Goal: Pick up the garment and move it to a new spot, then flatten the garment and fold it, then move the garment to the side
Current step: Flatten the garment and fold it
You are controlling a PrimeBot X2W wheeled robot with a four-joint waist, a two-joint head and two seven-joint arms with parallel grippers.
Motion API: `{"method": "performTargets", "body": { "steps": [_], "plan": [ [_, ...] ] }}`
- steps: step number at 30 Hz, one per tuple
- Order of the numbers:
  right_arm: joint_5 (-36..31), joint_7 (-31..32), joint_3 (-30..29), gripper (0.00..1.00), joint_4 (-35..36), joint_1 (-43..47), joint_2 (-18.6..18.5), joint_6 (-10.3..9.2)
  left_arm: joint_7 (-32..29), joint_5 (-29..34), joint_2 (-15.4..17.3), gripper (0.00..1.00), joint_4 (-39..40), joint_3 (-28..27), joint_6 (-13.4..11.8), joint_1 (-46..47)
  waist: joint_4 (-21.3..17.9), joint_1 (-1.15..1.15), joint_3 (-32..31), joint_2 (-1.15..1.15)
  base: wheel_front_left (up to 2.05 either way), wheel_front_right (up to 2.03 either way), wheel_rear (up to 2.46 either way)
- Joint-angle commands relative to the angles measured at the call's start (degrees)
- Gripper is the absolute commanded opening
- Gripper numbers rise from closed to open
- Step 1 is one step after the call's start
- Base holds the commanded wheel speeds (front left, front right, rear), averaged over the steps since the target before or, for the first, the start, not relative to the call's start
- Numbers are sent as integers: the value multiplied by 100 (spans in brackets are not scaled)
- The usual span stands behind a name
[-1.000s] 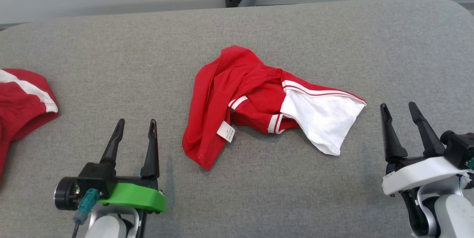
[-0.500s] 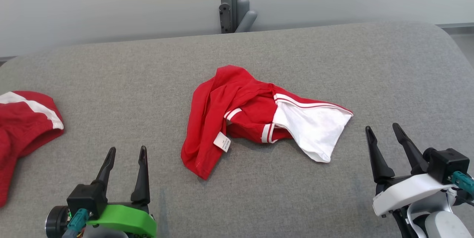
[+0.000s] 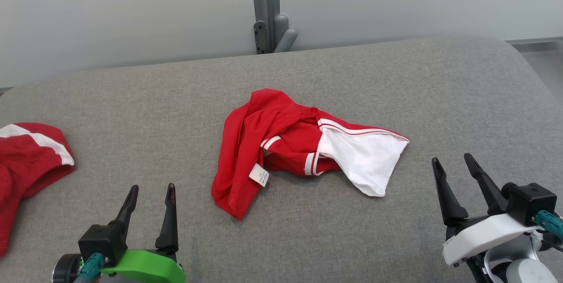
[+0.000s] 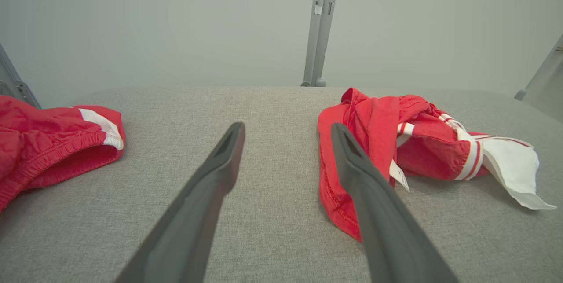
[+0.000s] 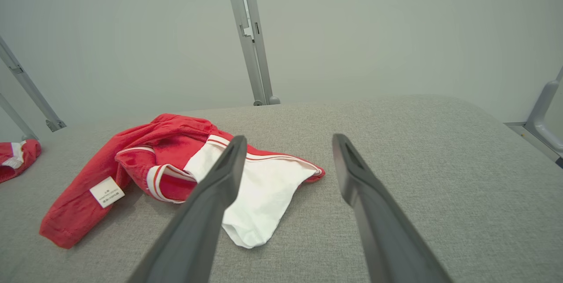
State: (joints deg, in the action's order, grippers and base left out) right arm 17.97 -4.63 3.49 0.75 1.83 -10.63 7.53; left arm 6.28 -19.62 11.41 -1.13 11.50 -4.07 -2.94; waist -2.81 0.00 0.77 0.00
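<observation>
A crumpled red and white garment (image 3: 299,146) lies in a heap at the middle of the grey padded table (image 3: 396,76), a small white label showing at its near edge. It also appears in the left wrist view as the garment (image 4: 396,142) and in the right wrist view as the garment (image 5: 176,173). My left gripper (image 3: 151,191) hovers open near the front left, apart from the cloth. My right gripper (image 3: 452,162) stands open at the front right, just beyond the white flap, nothing between its fingers.
A second red garment with a white stripe (image 3: 26,159) lies at the table's left edge, seen too as red cloth (image 4: 48,137). A grey metal post (image 3: 264,10) rises behind the table against a pale wall. The table's rounded right corner drops off at the far right.
The head camera has tilted up, so the whole scene sits lower in view and more wall shows. Both grippers stay open and the garment lies in the same heap.
</observation>
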Motion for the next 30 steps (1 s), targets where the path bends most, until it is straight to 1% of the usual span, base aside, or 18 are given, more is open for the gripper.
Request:
{"method": "performTargets", "body": {
  "steps": [1, 8, 16, 19, 22, 25, 30],
  "plan": [
    [21, -11, -19, 100, 33, 51, 11, -8, -23, -58, 31, 100, 19, 20, -28, -27, 11, 0, 21, 0, 0, 0, 0],
    [76, -8, -27, 100, 38, 1, 38, -8, -101, -76, 21, 100, -12, 132, 81, 137, 30, 0, 86, 0, 0, 0, 0],
    [122, 9, 65, 100, -22, -99, 57, -8, -575, -169, -135, 100, -308, 739, 545, 496, 30, 0, 202, 0, 0, 0, 0],
    [157, -2, 125, 100, -51, -135, 58, -8, -767, -231, -235, 100, -544, 977, 717, 638, -13, 0, 265, 0, 0, 0, 0],
    [182, -22, 174, 100, -72, -197, 44, -8, -914, -300, -290, 100, -840, 1117, 820, 782, -66, 0, 350, 0, 0, 0, 0],
    [208, -32, 215, 100, -107, -234, 21, -8, -991, -372, -343, 100, -1207, 1177, 871, 923, -117, 0, 425, 0, 0, 0, 0],
    [258, -56, 272, 100, -160, -301, -13, -8, -896, -427, -367, 100, -1662, 1120, 858, 1144, -209, 0, 516, 0, 0, 0, 0]
  ]
}}
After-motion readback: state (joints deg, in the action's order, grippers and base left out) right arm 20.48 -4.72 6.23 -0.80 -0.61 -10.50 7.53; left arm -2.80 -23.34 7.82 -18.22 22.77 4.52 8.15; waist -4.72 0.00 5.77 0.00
